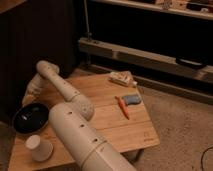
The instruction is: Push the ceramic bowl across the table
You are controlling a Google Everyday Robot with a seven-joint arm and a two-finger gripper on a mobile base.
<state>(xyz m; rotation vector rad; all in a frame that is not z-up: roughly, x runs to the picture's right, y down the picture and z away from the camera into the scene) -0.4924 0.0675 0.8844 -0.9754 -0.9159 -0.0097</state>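
The ceramic bowl (30,118), round, glossy and black, sits at the left edge of the light-brown wooden table (107,125). My white arm rises from the bottom of the view, bends above the table's middle, runs up to the left and turns down toward the bowl's far rim. The gripper (30,96) is at the end of that arm, just behind and above the bowl at the table's left edge. I cannot tell whether it touches the bowl.
A small white upturned paper cup (39,148) stands just in front of the bowl. A pale snack packet (122,78), a blue-grey item (132,99) and an orange stick-like item (123,107) lie on the table's right half. A low shelf rail (150,57) runs behind.
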